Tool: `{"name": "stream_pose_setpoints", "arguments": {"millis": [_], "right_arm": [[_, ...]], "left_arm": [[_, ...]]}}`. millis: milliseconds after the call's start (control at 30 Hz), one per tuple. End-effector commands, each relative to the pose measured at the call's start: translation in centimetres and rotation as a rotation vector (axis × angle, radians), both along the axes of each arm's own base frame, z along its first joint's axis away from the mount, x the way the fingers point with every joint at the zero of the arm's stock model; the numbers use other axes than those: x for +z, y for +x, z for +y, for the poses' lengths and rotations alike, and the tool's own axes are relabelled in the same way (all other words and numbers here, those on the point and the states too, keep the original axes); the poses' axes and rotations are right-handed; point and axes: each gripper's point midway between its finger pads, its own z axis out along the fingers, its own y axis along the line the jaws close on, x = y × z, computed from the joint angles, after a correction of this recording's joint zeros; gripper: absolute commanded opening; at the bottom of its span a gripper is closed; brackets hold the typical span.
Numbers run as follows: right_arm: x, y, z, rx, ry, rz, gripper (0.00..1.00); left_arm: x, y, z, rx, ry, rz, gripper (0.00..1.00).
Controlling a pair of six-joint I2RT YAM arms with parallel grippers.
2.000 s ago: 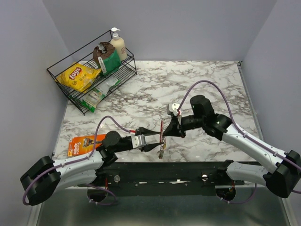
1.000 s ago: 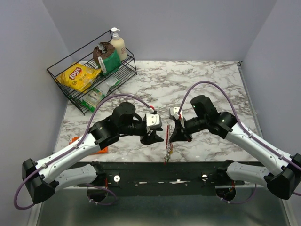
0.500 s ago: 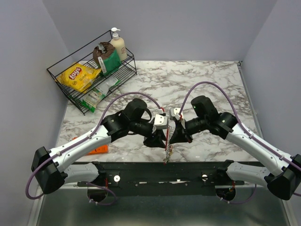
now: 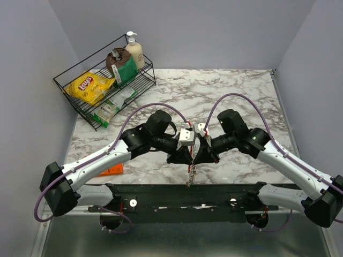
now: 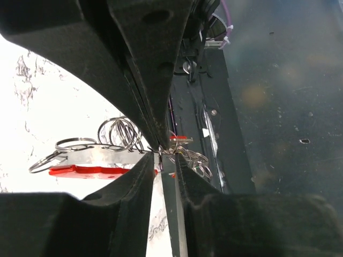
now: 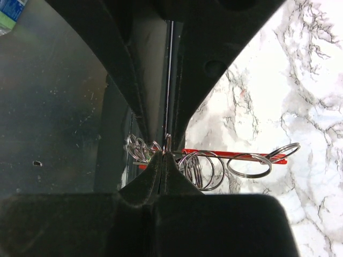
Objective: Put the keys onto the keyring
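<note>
The red keyring hangs upright between my two grippers above the table's front edge. Small keys and silvery rings dangle below it. My right gripper is shut on a ring of the keyring; its pads meet on the metal. My left gripper faces it from the left, jaws a narrow gap apart. In the left wrist view its fingers straddle a thin ring beside the red loop and silvery piece. The keys' coloured heads are too small to tell apart.
An orange packet lies at the front left, partly under the left arm. A black wire basket with a chips bag, other packets and a soap bottle stands at the back left. The black base rail runs below the keyring.
The left arm has turned its gripper and nearly closed the jaws beside the keyring. The right gripper has kept hold of the keyring, which barely moved.
</note>
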Motion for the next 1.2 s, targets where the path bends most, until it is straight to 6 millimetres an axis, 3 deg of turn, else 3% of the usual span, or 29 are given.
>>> {"name": "stream_pose_setpoints", "arguments": {"millis": [0,300,400,767,1000,1167], "right_arm": [[0.7,-0.8,0.2,0.037,0.037,0.007,0.01],[0.8,-0.6,0.1,0.024,0.038,-0.007,0.01],[1.0,-0.5,0.1,0.018,0.042,-0.017,0.01],[1.8,-0.4,-0.1,-0.014,0.080,-0.070,0.37],[2.5,-0.1,-0.3,-0.038,0.091,-0.097,0.44],[3.5,0.6,-0.7,-0.107,0.110,-0.152,0.48]], "left_arm": [[0.7,0.5,-0.5,0.000,-0.021,-0.009,0.24],[-0.3,0.6,-0.5,-0.003,0.019,0.010,0.00],[-0.6,0.7,-0.4,0.006,0.027,0.013,0.00],[0.0,1.4,-0.3,0.081,-0.049,-0.051,0.00],[-0.3,1.7,-0.1,0.120,-0.063,-0.050,0.00],[0.7,2.4,-0.3,0.184,-0.145,-0.083,0.00]]}}
